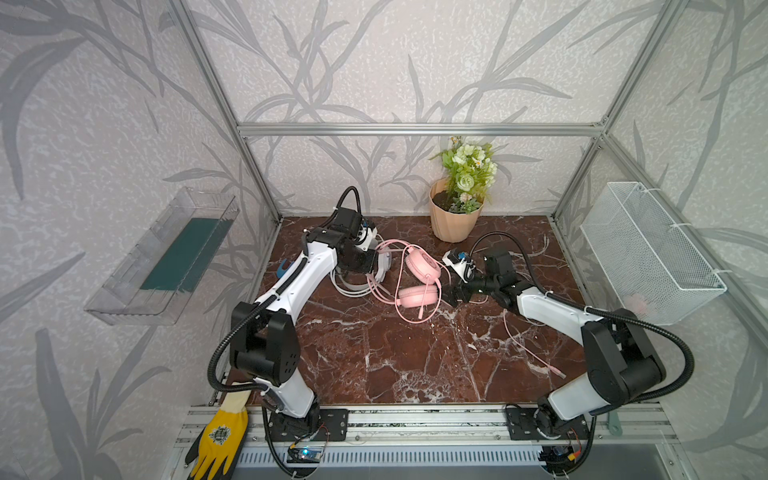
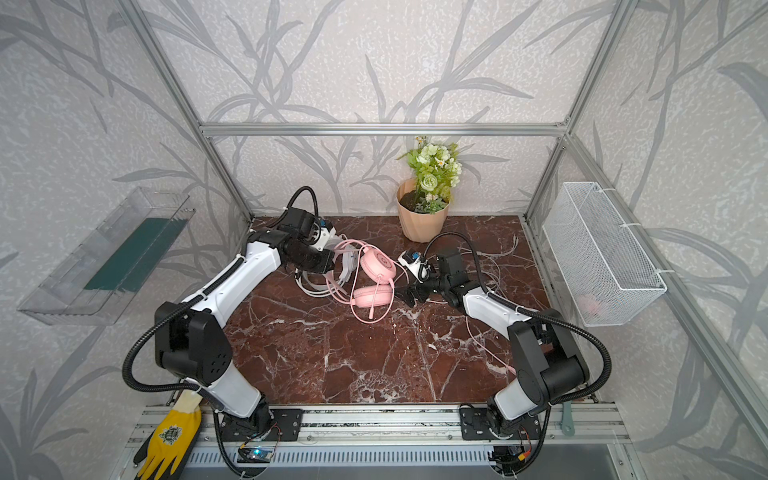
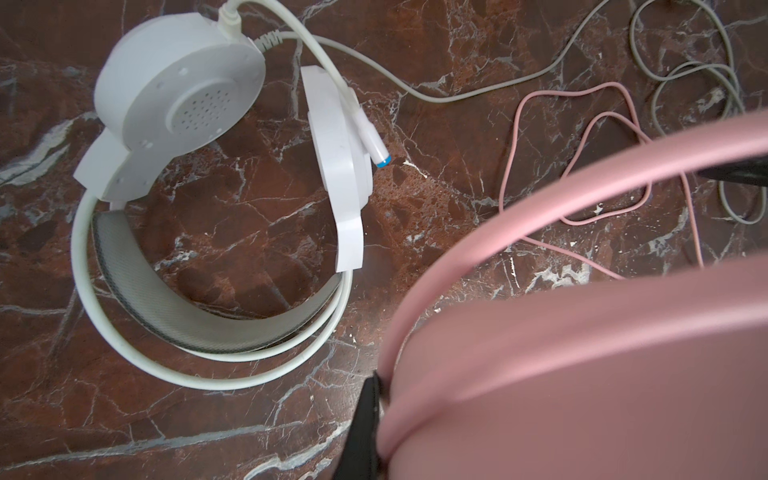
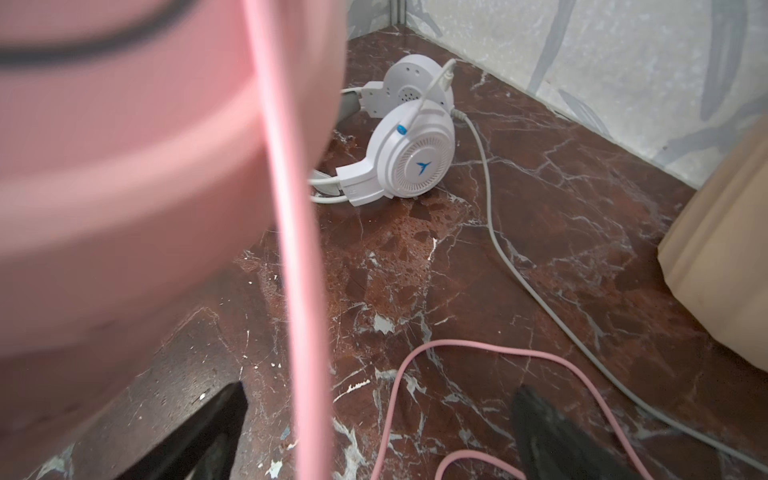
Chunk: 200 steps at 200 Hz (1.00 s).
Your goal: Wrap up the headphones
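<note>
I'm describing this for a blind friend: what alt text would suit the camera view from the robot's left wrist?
A blurred pink headset fills the foreground, its headband clamped between black gripper fingers. Behind it a white headset lies on a red-brown marble table, with a loose pink cable and a grey cable trailing across the surface.

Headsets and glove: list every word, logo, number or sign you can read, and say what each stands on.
No legible words or numbers anywhere.
white headphones: a blue bird-like logo at the middle of the outer earcup, no letters.
pink headphones: a small mark on the upper earcup, too small to read.
yellow glove: a round dark emblem on the back, too blurred to read.
</note>
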Each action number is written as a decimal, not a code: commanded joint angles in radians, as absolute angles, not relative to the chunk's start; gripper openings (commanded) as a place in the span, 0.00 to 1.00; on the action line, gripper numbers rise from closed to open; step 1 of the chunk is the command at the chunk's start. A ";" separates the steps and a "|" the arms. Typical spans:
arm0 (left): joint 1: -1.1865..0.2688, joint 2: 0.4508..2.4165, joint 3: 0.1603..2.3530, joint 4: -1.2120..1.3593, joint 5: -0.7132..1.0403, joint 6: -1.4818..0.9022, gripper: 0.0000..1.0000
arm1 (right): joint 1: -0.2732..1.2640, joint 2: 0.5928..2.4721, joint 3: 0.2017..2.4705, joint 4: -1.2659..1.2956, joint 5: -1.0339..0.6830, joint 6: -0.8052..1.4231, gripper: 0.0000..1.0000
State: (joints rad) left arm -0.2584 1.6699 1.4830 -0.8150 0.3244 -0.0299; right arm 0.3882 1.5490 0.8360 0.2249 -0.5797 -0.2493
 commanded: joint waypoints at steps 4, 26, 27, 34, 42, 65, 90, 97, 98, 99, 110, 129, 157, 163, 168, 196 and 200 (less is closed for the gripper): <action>-0.247 1.660 1.528 -0.806 0.430 -0.057 0.00 | 0.385 1.504 0.808 0.359 -0.505 -0.139 0.99; -0.235 1.652 1.522 -0.797 0.452 -0.069 0.00 | 0.383 1.489 0.733 0.452 -0.472 -0.072 0.97; -0.234 1.652 1.522 -0.796 0.453 -0.069 0.00 | 0.383 1.488 0.731 0.455 -0.471 -0.069 0.97; -0.231 1.650 1.519 -0.792 0.458 -0.074 0.00 | 0.383 1.488 0.717 0.469 -0.475 -0.053 0.96; -0.226 1.648 1.517 -0.790 0.466 -0.080 0.00 | 0.383 1.494 0.705 0.486 -0.484 -0.026 0.94; -0.216 1.645 1.517 -0.773 0.485 -0.101 0.00 | 0.385 1.519 0.683 0.514 -0.527 0.033 0.88; -0.215 1.646 1.519 -0.765 0.497 -0.117 0.00 | 0.390 1.544 0.656 0.585 -0.546 0.085 0.84; -0.216 1.647 1.521 -0.764 0.501 -0.122 0.00 | 0.395 1.552 0.653 0.603 -0.540 0.092 0.84; -0.216 1.647 1.520 -0.763 0.501 -0.122 0.00 | 0.396 1.553 0.653 0.604 -0.540 0.094 0.84; -0.215 1.647 1.520 -0.764 0.501 -0.122 0.00 | 0.397 1.554 0.653 0.607 -0.539 0.094 0.84; -0.215 1.649 1.522 -0.760 0.506 -0.128 0.00 | 0.404 1.573 0.656 0.628 -0.531 0.104 0.83; -0.215 1.648 1.523 -0.755 0.512 -0.138 0.00 | 0.410 1.617 0.655 0.695 -0.517 0.144 0.79; -0.214 1.643 1.522 -0.753 0.512 -0.144 0.00 | 0.411 1.682 0.633 0.849 -0.493 0.212 0.71; -0.214 1.643 1.522 -0.754 0.512 -0.146 0.00 | 0.412 1.695 0.628 0.875 -0.486 0.225 0.70; -0.213 1.641 1.522 -0.754 0.513 -0.148 0.00 | 0.412 1.701 0.625 0.896 -0.483 0.234 0.70; -0.209 1.642 1.523 -0.743 0.523 -0.165 0.00 | 0.428 1.772 0.613 0.980 -0.469 0.266 0.71; -0.207 1.643 1.522 -0.741 0.523 -0.168 0.00 | 0.430 1.777 0.610 0.993 -0.464 0.272 0.71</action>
State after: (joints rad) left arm -0.2138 1.6699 1.4841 -0.7761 0.4522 -0.1318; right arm 0.4152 1.7397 0.6308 0.8417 -0.4938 0.2195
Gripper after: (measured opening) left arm 0.048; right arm 0.700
